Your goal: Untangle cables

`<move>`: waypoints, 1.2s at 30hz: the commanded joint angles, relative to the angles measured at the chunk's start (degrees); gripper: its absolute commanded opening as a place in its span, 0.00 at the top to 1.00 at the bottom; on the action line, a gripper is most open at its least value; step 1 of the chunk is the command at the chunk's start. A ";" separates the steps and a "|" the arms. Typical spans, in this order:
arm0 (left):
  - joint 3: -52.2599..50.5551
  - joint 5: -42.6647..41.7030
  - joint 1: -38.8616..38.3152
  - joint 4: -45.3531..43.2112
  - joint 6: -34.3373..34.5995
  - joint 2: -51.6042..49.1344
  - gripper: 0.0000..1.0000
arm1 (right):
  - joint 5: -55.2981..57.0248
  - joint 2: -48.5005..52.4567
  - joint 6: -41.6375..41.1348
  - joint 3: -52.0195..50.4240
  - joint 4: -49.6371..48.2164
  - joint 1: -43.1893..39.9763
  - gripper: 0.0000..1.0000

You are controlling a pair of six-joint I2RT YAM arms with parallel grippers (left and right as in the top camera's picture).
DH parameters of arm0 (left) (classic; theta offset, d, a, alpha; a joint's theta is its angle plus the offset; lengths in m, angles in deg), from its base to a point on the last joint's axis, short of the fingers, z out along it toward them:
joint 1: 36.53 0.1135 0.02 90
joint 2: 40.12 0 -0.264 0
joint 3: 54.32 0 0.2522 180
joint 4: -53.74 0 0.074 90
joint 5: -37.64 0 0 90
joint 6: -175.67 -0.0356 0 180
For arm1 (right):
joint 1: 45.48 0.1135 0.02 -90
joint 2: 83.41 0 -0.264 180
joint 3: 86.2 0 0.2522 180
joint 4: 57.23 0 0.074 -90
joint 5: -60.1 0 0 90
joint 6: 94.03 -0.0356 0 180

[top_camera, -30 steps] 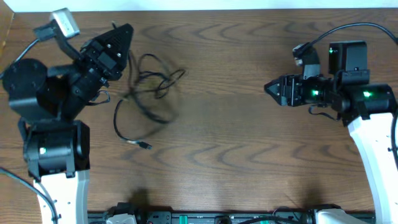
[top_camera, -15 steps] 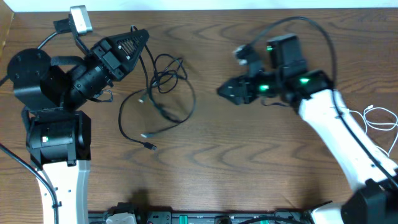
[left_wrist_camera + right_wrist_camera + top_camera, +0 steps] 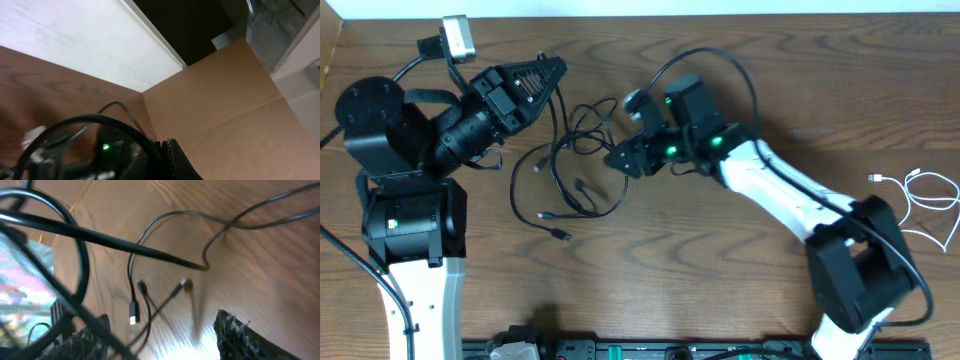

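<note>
The black cables (image 3: 582, 160) lie in a loose tangle left of the table's middle, with plug ends (image 3: 558, 235) pointing toward the front. My left gripper (image 3: 556, 68) is above the tangle's back-left edge, shut on a black cable (image 3: 125, 131) that loops up to its jaws. My right gripper (image 3: 617, 160) stands open at the tangle's right edge. In the right wrist view its fingers (image 3: 245, 337) straddle cable strands, with a USB plug (image 3: 133, 316) just ahead. A white cable (image 3: 912, 195) lies apart at the far right.
A cardboard box (image 3: 225, 105) stands beyond the table's left edge. The right arm's own thick black cable (image 3: 720, 70) arcs over the back of the table. A taut black strand (image 3: 100, 241) crosses the right wrist view.
The right arm has swept left across the table to the tangle, its jaws a little wider. The left gripper has shifted right, and the tangle has been pulled rightward and reshaped.
</note>
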 commanded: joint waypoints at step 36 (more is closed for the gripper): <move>2.14 -0.55 5.14 8.33 -8.70 0.31 0.93 | 31.26 1.68 7.67 -0.26 -11.23 4.83 0.99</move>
